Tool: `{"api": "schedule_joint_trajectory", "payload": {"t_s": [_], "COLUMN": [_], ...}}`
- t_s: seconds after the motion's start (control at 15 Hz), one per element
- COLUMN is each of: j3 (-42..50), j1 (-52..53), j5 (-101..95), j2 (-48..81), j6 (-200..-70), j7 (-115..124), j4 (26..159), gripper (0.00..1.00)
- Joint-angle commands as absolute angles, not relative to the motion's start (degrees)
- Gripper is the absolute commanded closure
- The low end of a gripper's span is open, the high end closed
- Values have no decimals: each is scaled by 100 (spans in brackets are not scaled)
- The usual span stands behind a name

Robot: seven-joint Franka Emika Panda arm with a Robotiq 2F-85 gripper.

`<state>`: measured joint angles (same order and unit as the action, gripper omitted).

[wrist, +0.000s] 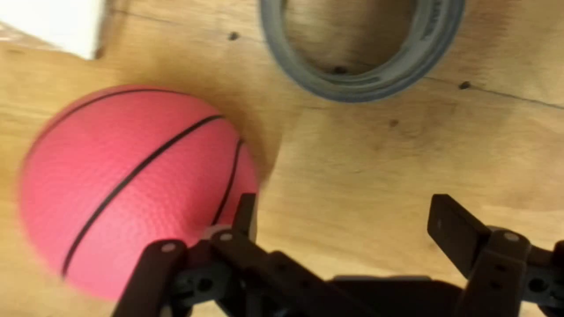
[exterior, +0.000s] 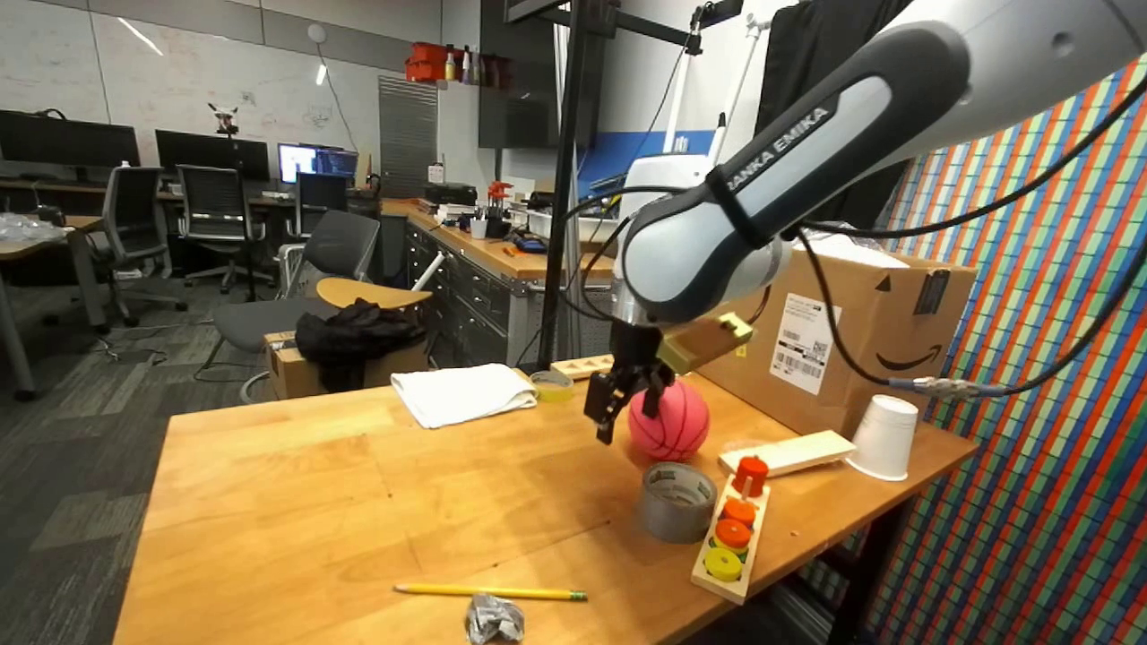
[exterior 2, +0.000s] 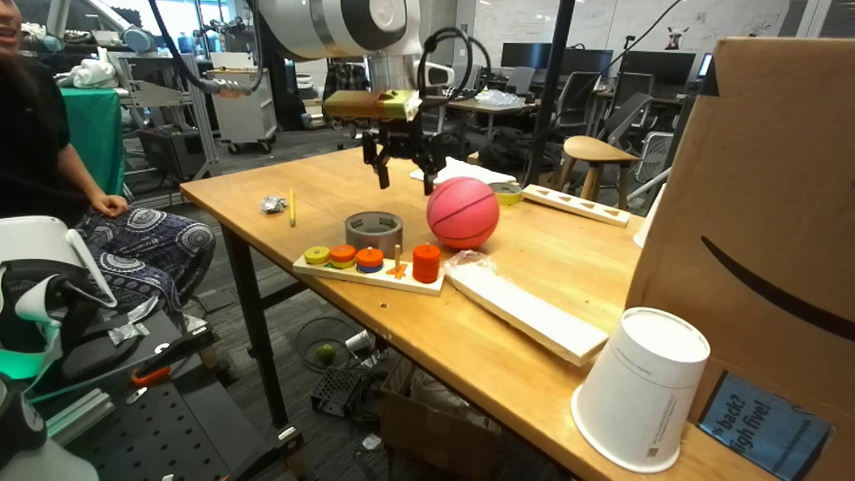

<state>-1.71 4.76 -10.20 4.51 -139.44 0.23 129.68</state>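
Observation:
My gripper [wrist: 346, 209] is open above the table, with only wood showing between its fingers in the wrist view. Closest to it is a pink ball [wrist: 136, 189] with black seams. The left finger in that view overlaps the ball's edge; whether they touch I cannot tell. In both exterior views the gripper [exterior: 627, 421] [exterior 2: 406, 185] hangs beside the upper part of the ball [exterior: 676, 425] [exterior 2: 463, 212]. A grey tape roll [wrist: 352, 91] lies flat on the table, apart from the ball, and appears in an exterior view as a tape roll [exterior 2: 374, 239] behind a peg board.
The wooden peg board [exterior 2: 401, 283] carries red, orange and yellow discs. Around it are a pale plank [exterior 2: 534, 310], an upturned white cup [exterior 2: 644, 387] and a large cardboard box [exterior: 860, 322]. Farther off lie a white cloth [exterior: 461, 394], yellow tape [exterior: 554, 392], pencil [exterior: 488, 591] and crumpled foil [exterior: 493, 618].

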Motion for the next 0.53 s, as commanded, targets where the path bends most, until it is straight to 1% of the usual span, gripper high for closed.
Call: {"api": "schedule_joint_trajectory", "payload": {"t_s": [0.0, 0.2, 0.47], "j3": [-121, -494, -973], "j1": [412, 371, 550], "j5": [-2312, -2966, -2658], "j2": [-902, -1584, -2034], "j6": [-13622, -13092, -12728], "j7": [810, 1143, 1126], "j4": [13437, 13536, 13725], "gripper": [0, 0, 0]}}
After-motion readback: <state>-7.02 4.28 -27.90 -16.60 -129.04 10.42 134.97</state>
